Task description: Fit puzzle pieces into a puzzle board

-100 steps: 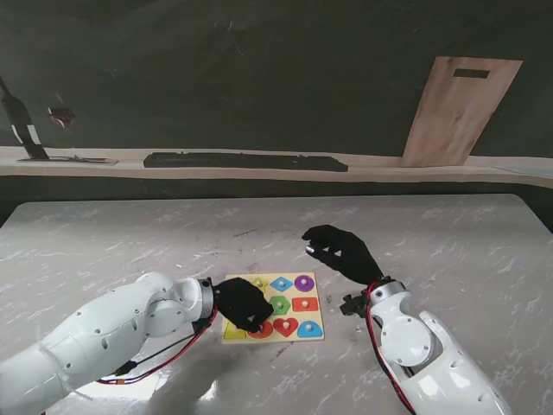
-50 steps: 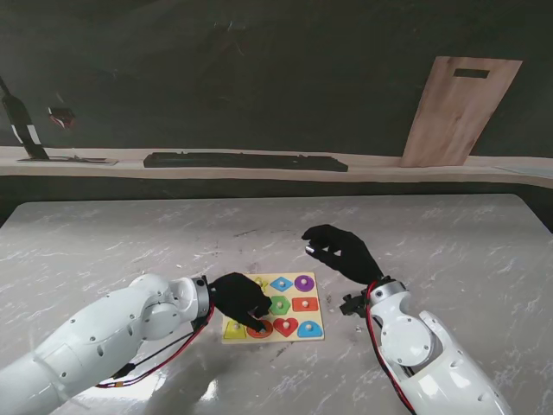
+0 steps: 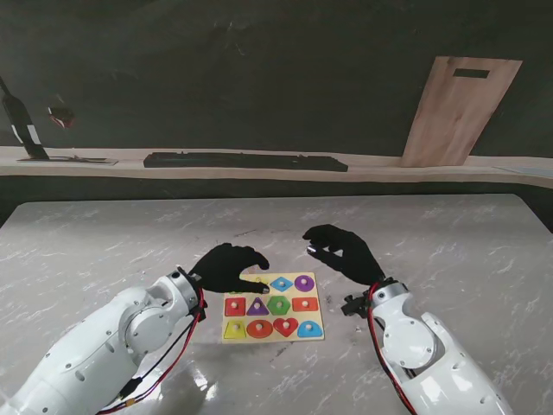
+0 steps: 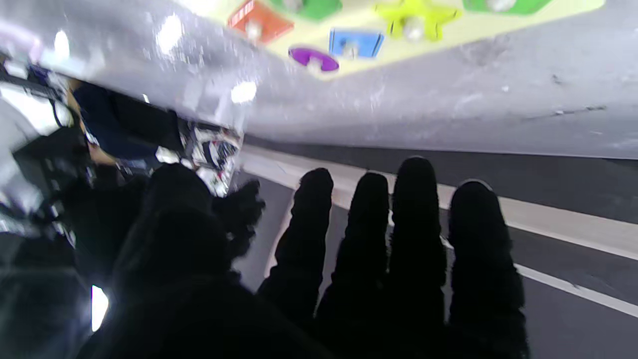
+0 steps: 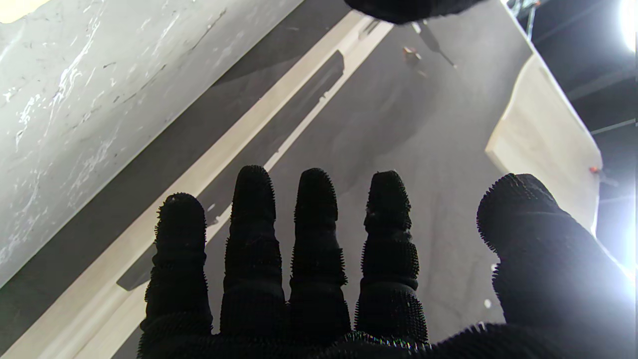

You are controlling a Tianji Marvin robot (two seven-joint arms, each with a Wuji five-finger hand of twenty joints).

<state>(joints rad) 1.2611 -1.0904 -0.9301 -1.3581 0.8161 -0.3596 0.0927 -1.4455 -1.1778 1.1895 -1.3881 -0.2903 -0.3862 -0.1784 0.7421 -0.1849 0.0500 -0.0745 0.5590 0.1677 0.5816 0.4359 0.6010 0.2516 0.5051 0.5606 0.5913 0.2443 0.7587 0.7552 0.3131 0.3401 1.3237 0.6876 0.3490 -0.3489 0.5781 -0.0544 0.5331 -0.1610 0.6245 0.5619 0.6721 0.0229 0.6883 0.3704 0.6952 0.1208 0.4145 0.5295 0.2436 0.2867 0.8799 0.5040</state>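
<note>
The yellow puzzle board [image 3: 318, 304] lies flat on the marble table in front of me, with coloured shape pieces seated in all of its visible slots. The red circle piece [image 3: 259, 328] sits in the near row. My left hand [image 3: 226, 267] hovers over the board's far left corner, fingers apart and holding nothing; it hides the green piece there. In the left wrist view the board [image 4: 319, 37] shows beyond the spread fingers [image 4: 416, 234]. My right hand [image 3: 341, 252] is raised to the right of the board, open and empty, its fingers [image 5: 314, 239] spread.
A wooden cutting board [image 3: 460, 110] leans on the back wall at the far right. A long black bar [image 3: 245, 161] lies on the shelf behind the table. A dark stand [image 3: 24, 130] is at the far left of the shelf.
My left hand has lifted off the near left of the board and drawn back to its far left corner, uncovering the red circle, red square and purple triangle pieces. The right hand is unmoved.
</note>
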